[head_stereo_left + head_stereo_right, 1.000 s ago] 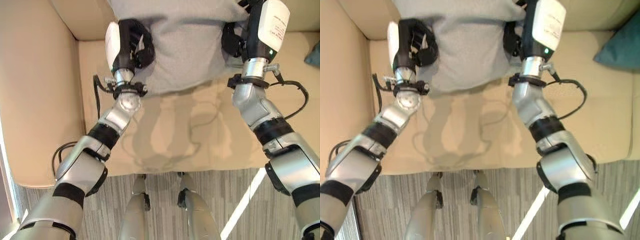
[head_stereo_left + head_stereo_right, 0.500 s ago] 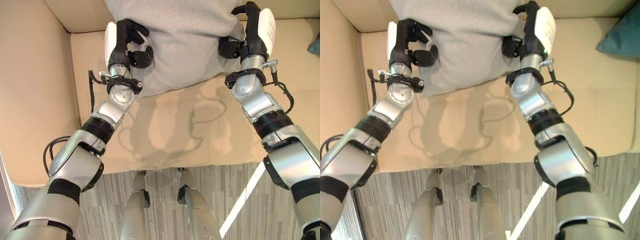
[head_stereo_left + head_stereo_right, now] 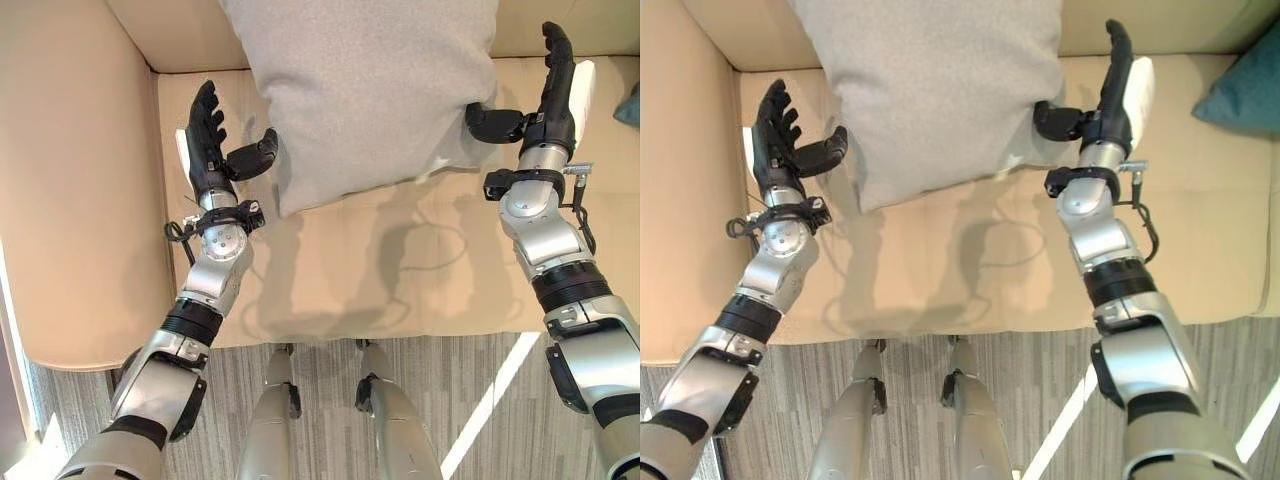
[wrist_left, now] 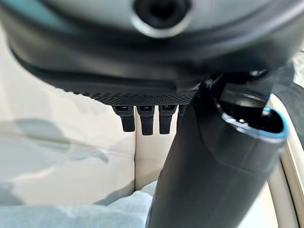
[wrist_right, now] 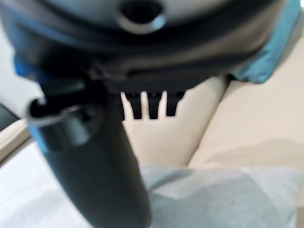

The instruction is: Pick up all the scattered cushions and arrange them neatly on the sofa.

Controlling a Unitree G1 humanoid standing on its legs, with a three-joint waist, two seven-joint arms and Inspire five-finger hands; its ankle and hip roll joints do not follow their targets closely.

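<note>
The left hand (image 3: pixel 212 148) is released, fingers straight and thumb spread, just beside the near left corner of the large light-grey fabric cushion (image 3: pixel 365 95). The right hand (image 3: pixel 548 92) is likewise released, fingers straight, thumb reaching toward the cushion's right edge; contact cannot be confirmed. The cushion sits free on the beige upholstered sofa (image 3: pixel 80 190), its top leaning toward the backrest, long axis running from seat up to backrest, slightly skewed. A teal cushion (image 3: pixel 1247 88) lies further right. This placement looks done; straightening and any remaining cushions appear left.
</note>
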